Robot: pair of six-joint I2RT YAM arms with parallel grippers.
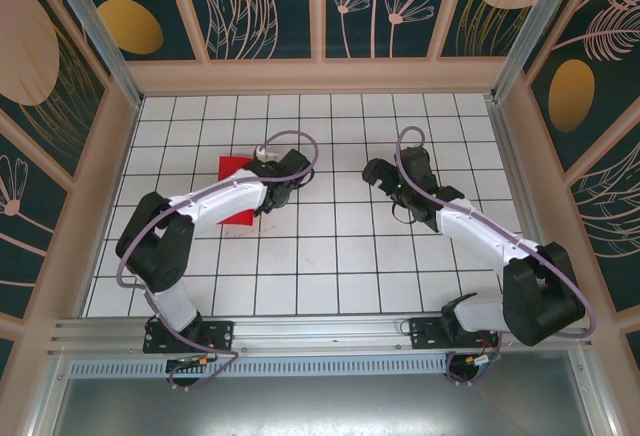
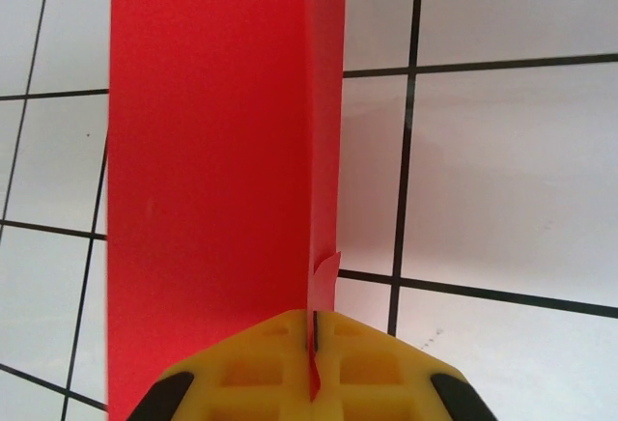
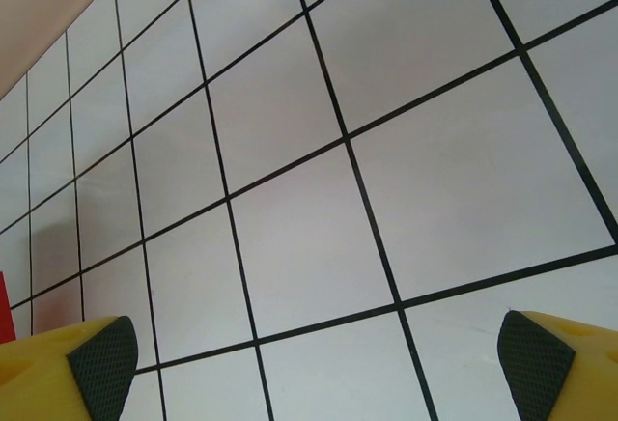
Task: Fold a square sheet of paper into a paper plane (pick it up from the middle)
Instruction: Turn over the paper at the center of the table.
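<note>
The left tool (image 1: 274, 188) is pressed together and pinches the square sheet of paper (image 1: 234, 167). In the top view the red sheet lies on the white gridded worktop (image 1: 340, 256) at about 10 o'clock from the worktop's middle. The left arm crosses over much of it, and red shows on both sides of the arm. The tool sits at the sheet's 3 o'clock side.

In the left wrist view the left tool (image 2: 314, 344) enters at 6 o'clock with its yellow fingers (image 2: 251, 373) closed against each other. A thin strip of red is caught in the seam between them. From that pinch a raised ridge (image 2: 326, 131) of paper stands up off the surface and runs toward 12 o'clock. The rest of the sheet (image 2: 203, 199) spreads out at the ridge's 9 o'clock side, and its near corner passes under the fingers. At the ridge's 3 o'clock side only a narrow red strip shows, with bare tiles beyond it.

The right tool (image 1: 378, 174) is at about 2 o'clock from the worktop's middle, well apart from the sheet. In the right wrist view the right tool (image 3: 319, 368) is spread wide, with its dark pads (image 3: 101, 363) at the frame's 7 and 5 o'clock corners. Nothing lies between them but gridded tiles (image 3: 290, 199), and it holds nothing. A sliver of red (image 3: 3, 307) shows at the 9 o'clock edge of that view.
</note>
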